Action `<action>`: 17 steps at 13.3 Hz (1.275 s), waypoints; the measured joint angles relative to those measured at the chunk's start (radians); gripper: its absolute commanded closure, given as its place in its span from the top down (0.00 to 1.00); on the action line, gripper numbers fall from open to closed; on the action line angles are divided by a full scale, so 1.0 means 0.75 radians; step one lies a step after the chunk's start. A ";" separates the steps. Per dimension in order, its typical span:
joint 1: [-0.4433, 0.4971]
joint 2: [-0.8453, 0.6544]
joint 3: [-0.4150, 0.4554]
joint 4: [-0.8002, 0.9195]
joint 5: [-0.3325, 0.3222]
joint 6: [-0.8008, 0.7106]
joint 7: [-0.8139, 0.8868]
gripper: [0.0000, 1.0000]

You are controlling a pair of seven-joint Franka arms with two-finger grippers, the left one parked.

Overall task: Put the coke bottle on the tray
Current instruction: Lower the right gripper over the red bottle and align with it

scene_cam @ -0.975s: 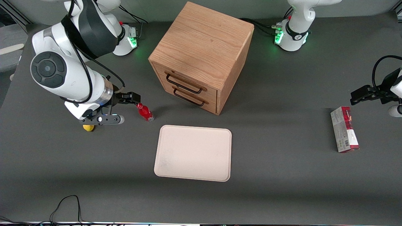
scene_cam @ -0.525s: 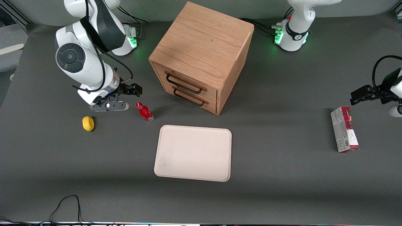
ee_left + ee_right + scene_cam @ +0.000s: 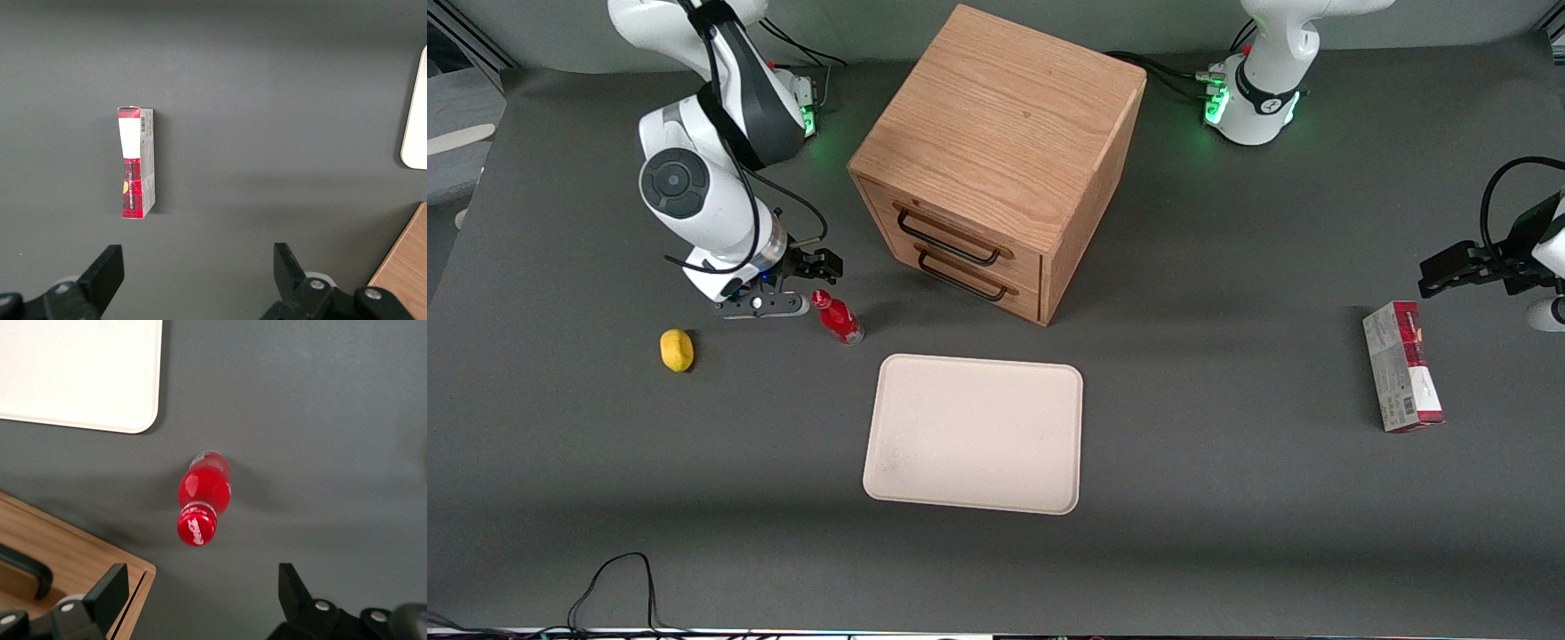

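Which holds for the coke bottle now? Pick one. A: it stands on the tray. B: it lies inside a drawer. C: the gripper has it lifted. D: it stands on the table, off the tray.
D: the coke bottle stands upright on the table, apart from the tray, with the open gripper above it.

The black gripper (image 3: 811, 271) hangs just above the red coke bottle (image 3: 837, 317) with white script on its cap, near the cream tray (image 3: 975, 433), a yellow lemon (image 3: 677, 349) and an oak-grained cabinet (image 3: 996, 151).
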 measured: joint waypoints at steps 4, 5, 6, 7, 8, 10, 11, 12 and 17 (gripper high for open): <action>0.006 0.020 0.000 -0.055 0.000 0.110 -0.001 0.99; 0.006 0.033 0.000 -0.058 0.000 0.136 -0.001 0.99; 0.007 0.052 0.000 -0.061 0.000 0.166 -0.001 0.99; 0.008 0.073 0.000 -0.064 -0.002 0.196 -0.002 0.99; 0.008 0.095 0.000 -0.065 -0.008 0.219 -0.002 0.99; 0.008 0.127 0.000 -0.066 -0.019 0.245 -0.002 0.99; 0.008 0.133 0.000 -0.066 -0.020 0.252 -0.002 0.99; 0.008 0.134 0.000 -0.066 -0.020 0.255 -0.003 0.99; 0.008 0.134 0.000 -0.066 -0.020 0.255 -0.005 0.00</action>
